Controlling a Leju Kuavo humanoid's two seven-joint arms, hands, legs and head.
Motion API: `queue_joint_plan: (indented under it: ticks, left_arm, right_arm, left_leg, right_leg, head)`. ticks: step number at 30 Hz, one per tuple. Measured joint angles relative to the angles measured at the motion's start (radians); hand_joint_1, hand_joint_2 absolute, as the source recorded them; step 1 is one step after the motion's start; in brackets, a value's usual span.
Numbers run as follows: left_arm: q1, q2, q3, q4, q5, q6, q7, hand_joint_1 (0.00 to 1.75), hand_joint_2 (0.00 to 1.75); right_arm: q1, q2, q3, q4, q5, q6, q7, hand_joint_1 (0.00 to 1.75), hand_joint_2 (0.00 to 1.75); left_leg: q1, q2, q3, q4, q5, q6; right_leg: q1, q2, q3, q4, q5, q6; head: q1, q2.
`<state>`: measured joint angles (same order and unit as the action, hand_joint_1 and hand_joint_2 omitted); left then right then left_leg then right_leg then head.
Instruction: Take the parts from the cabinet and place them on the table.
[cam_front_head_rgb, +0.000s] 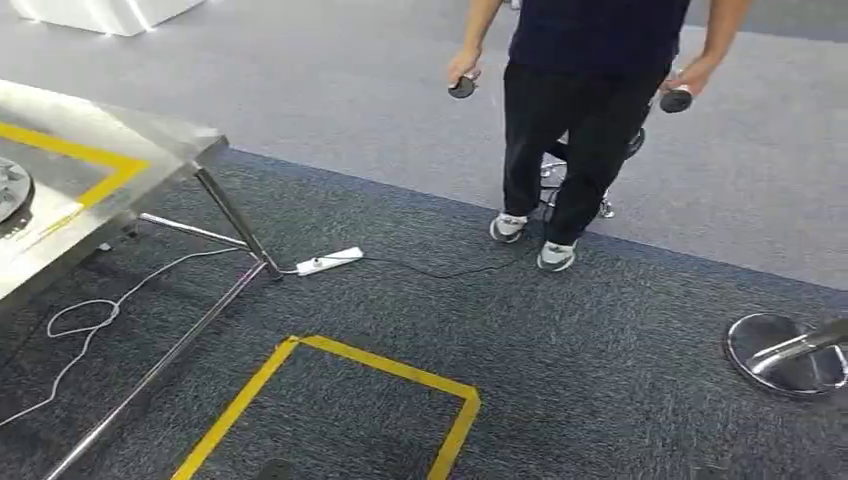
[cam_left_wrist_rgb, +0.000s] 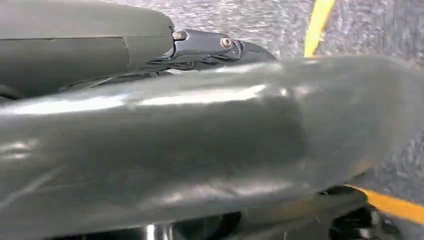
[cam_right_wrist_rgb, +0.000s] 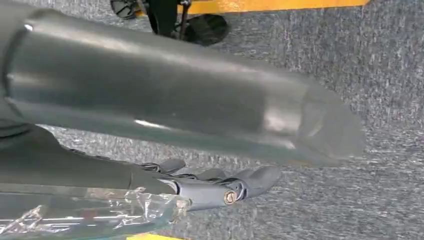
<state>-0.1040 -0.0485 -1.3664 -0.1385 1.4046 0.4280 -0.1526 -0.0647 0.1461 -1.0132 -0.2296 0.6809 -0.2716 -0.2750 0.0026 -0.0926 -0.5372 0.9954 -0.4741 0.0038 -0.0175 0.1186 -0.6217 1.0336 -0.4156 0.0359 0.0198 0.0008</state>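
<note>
While my right hand (cam_right_wrist_rgb: 210, 186) clutches a crinkly clear bag (cam_right_wrist_rgb: 90, 215) over carpet, off the table (cam_front_head_rgb: 110, 135), I judge it light, soft and slippery, best gripped round its bulk; I cannot tell my left hand's (cam_left_wrist_rgb: 150, 145) state.

The head view looks forward and down from high on the robot across dark carpet (cam_front_head_rgb: 600, 330), taking in the steel table (cam_front_head_rgb: 90, 180) corner at left, yellow floor tape (cam_front_head_rgb: 390, 368) below and a standing person (cam_front_head_rgb: 585, 110) from the chest down. Each wrist view sits very close behind its own hand, the left hand (cam_left_wrist_rgb: 165, 145) and right hand (cam_right_wrist_rgb: 165, 95), blurred by nearness, facing the floor. All three share the carpet and yellow tape.
</note>
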Motion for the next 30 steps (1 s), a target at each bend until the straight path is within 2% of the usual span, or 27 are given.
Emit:
queue_joint_plan:
  ticks: [2, 3, 4, 5, 6, 7, 8, 9, 10, 11, 12, 13, 14, 15, 18, 19, 20, 21, 22, 28, 29, 30]
  left_arm:
    - [0.002, 0.0, 0.011, 0.0, 0.02, -0.033, 0.0, 0.0, 0.0]
    - [0.003, 0.002, 0.019, 0.0, 0.031, -0.062, 0.0, 0.0, 0.0]
    - [0.002, 0.006, 0.029, 0.0, 0.04, -0.103, 0.005, 0.0, 0.0]
    - [0.003, 0.008, 0.036, 0.0, 0.044, -0.143, 0.01, 0.0, 0.0]
    - [0.008, 0.012, 0.04, 0.0, 0.045, -0.187, 0.012, 0.0, 0.0]
    - [0.013, 0.013, 0.043, 0.0, 0.047, -0.239, 0.013, 0.0, 0.0]
    - [0.018, 0.016, 0.044, 0.0, 0.047, -0.269, 0.012, 0.0, 0.0]
    - [0.02, 0.019, 0.044, 0.0, 0.046, -0.29, 0.011, 0.0, 0.0]
    - [0.02, 0.019, 0.044, 0.0, 0.042, -0.294, 0.011, 0.0, 0.0]
    - [0.018, 0.021, 0.044, 0.0, 0.04, -0.292, 0.012, 0.0, 0.0]
    - [0.016, 0.022, 0.044, 0.0, 0.04, -0.286, 0.018, 0.0, 0.0]
    - [0.015, 0.023, 0.044, 0.0, 0.04, -0.277, 0.029, 0.0, 0.0]
    - [0.015, 0.028, 0.045, 0.0, 0.04, -0.27, 0.036, 0.0, 0.0]
    - [0.015, 0.03, 0.046, 0.0, 0.04, -0.267, 0.039, 0.0, 0.0]
    - [0.01, 0.034, 0.053, 0.0, 0.04, -0.265, 0.045, 0.0, 0.0]
    - [0.009, 0.034, 0.054, 0.0, 0.04, -0.265, 0.045, 0.0, 0.0]
    - [0.009, 0.034, 0.054, 0.0, 0.04, -0.265, 0.045, 0.0, 0.0]
    - [0.009, 0.034, 0.055, 0.0, 0.04, -0.265, 0.045, 0.0, 0.0]
    - [0.01, 0.034, 0.055, 0.0, 0.04, -0.265, 0.045, 0.0, 0.0]
    - [0.011, 0.034, 0.055, 0.0, 0.04, -0.265, 0.045, 0.0, 0.0]
    - [0.012, 0.034, 0.055, 0.0, 0.04, -0.265, 0.045, 0.0, 0.0]
    - [0.013, 0.034, 0.055, 0.0, 0.04, -0.265, 0.045, 0.0, 0.0]
  right_arm:
    - [0.005, 0.0, 0.009, 0.002, 0.008, 0.037, 0.022, 0.0, 0.0]
    - [0.008, 0.0, 0.015, 0.006, 0.023, 0.069, 0.039, 0.0, 0.0]
    - [0.012, 0.0, 0.024, 0.006, 0.038, 0.103, 0.052, 0.0, 0.0]
    - [0.013, 0.0, 0.034, 0.008, 0.05, 0.132, 0.064, 0.0, 0.0]
    - [0.011, 0.0, 0.042, 0.011, 0.057, 0.165, 0.073, 0.0, 0.0]
    - [0.007, 0.0, 0.052, 0.013, 0.066, 0.211, 0.094, 0.0, 0.0]
    - [0.007, 0.0, 0.059, 0.015, 0.071, 0.243, 0.117, 0.0, 0.0]
    - [0.009, 0.0, 0.064, 0.016, 0.072, 0.281, 0.149, 0.0, 0.0]
    - [0.012, -0.001, 0.066, 0.017, 0.071, 0.313, 0.185, 0.0, 0.0]
    - [0.015, -0.002, 0.066, 0.018, 0.071, 0.335, 0.228, 0.0, 0.0]
    - [0.017, -0.002, 0.069, 0.019, 0.071, 0.34, 0.25, 0.0, 0.0]
    - [0.015, -0.002, 0.071, 0.019, 0.07, 0.356, 0.28, 0.0, 0.0]
    - [0.01, -0.002, 0.071, 0.02, 0.068, 0.367, 0.298, 0.0, 0.0]
    - [0.008, -0.002, 0.071, 0.021, 0.067, 0.375, 0.309, 0.0, 0.0]
    - [0.012, -0.002, 0.071, 0.025, 0.067, 0.381, 0.323, 0.0, 0.0]
    - [0.014, -0.002, 0.071, 0.025, 0.067, 0.382, 0.324, 0.0, 0.0]
    - [0.013, -0.002, 0.071, 0.025, 0.067, 0.384, 0.324, 0.0, 0.0]
    - [0.011, -0.002, 0.071, 0.025, 0.067, 0.384, 0.324, 0.0, 0.0]
    - [0.01, -0.002, 0.071, 0.025, 0.067, 0.384, 0.324, 0.0, 0.0]
    - [0.01, -0.002, 0.071, 0.025, 0.067, 0.384, 0.324, 0.0, 0.0]
    - [0.009, -0.002, 0.071, 0.025, 0.067, 0.384, 0.324, 0.0, 0.0]
    - [0.009, -0.002, 0.071, 0.025, 0.067, 0.384, 0.324, 0.0, 0.0]
  left_leg:
    - [-0.008, 0.015, -0.002, 0.001, 0.002, 0.005]
    - [-0.006, 0.028, 0.0, -0.007, 0.009, 0.013]
    - [0.0, 0.046, 0.005, -0.017, 0.016, 0.018]
    - [-0.001, 0.054, 0.006, -0.018, 0.016, 0.022]
    - [-0.004, 0.068, 0.006, -0.018, 0.016, 0.025]
    - [-0.006, 0.087, 0.006, -0.018, 0.015, 0.026]
    - [-0.007, 0.103, 0.005, -0.017, 0.015, 0.026]
    - [-0.007, 0.117, 0.005, -0.017, 0.015, 0.026]
    - [-0.007, 0.128, 0.005, -0.017, 0.015, 0.026]
    - [-0.007, 0.137, 0.006, -0.017, 0.013, 0.025]
    - [-0.007, 0.148, 0.009, -0.017, 0.011, 0.022]
    - [-0.008, 0.158, 0.013, -0.015, 0.008, 0.016]
    - [-0.017, 0.165, 0.014, -0.013, 0.004, 0.01]
    - [-0.02, 0.172, 0.015, -0.009, 0.0, 0.006]
    - [-0.017, 0.194, 0.019, -0.013, 0.003, -0.003]
    - [-0.012, 0.181, 0.018, -0.007, -0.008, -0.013]
    - [-0.01, 0.138, 0.006, 0.024, -0.036, -0.018]
    - [-0.009, 0.115, -0.022, 0.09, -0.078, -0.02]
    - [-0.008, 0.108, -0.041, 0.133, -0.1, -0.021]
    - [-0.007, 0.106, -0.051, 0.155, -0.111, -0.021]
    - [-0.006, 0.101, -0.09, 0.237, -0.147, -0.021]
    - [-0.006, 0.1, -0.108, 0.276, -0.16, -0.021]
  right_leg:
    - [-0.009, 0.02, -0.003, -0.014, 0.011, 0.017]
    - [-0.008, 0.031, -0.006, -0.018, 0.016, 0.025]
    - [-0.007, -0.009, -0.017, -0.006, 0.01, 0.023]
    - [0.0, -0.065, -0.032, 0.027, -0.017, 0.026]
    - [0.0, -0.092, -0.064, 0.093, -0.056, 0.03]
    - [-0.001, -0.106, -0.106, 0.187, -0.1, 0.033]
    - [-0.001, -0.111, -0.141, 0.266, -0.131, 0.036]
    - [-0.001, -0.111, -0.154, 0.302, -0.138, 0.037]
    - [-0.001, -0.112, -0.141, 0.288, -0.123, 0.038]
    - [-0.001, -0.115, -0.107, 0.232, -0.092, 0.038]
    - [-0.002, -0.127, -0.051, 0.138, -0.052, 0.037]
    - [-0.001, -0.16, 0.013, 0.034, -0.019, 0.038]
    - [0.007, -0.2, 0.033, -0.006, -0.035, 0.034]
    - [0.002, -0.181, 0.041, -0.008, -0.025, 0.019]
    - [0.008, -0.155, 0.03, -0.006, -0.022, 0.0]
    - [0.003, -0.143, 0.031, -0.01, -0.017, -0.01]
    - [0.002, -0.136, 0.03, -0.011, -0.015, -0.015]
    - [0.002, -0.126, 0.027, -0.011, -0.014, -0.021]
    - [0.002, -0.121, 0.026, -0.011, -0.013, -0.021]
    - [0.002, -0.118, 0.025, -0.011, -0.013, -0.022]
    - [0.002, -0.107, 0.022, -0.011, -0.012, -0.024]
    - [0.003, -0.101, 0.021, -0.011, -0.011, -0.024]
  head:
    - [0.0, 0.0]
    - [0.002, 0.0]
    - [0.002, 0.0]
    - [0.008, 0.0]
    - [0.01, 0.0]
    - [0.009, 0.0]
    - [0.008, 0.0]
    - [0.01, 0.0]
    - [0.009, 0.0]
    - [0.01, 0.0]
    - [0.009, 0.0]
    - [0.01, 0.0]
    - [0.012, 0.0]
    - [0.006, 0.0]
    - [0.004, 0.0]
    - [0.003, 0.0]
    - [0.001, 0.0]
    - [0.0, 0.0]
    - [-0.001, 0.0]
    - [-0.001, 0.0]
    - [-0.001, 0.0]
    - [0.0, 0.0]
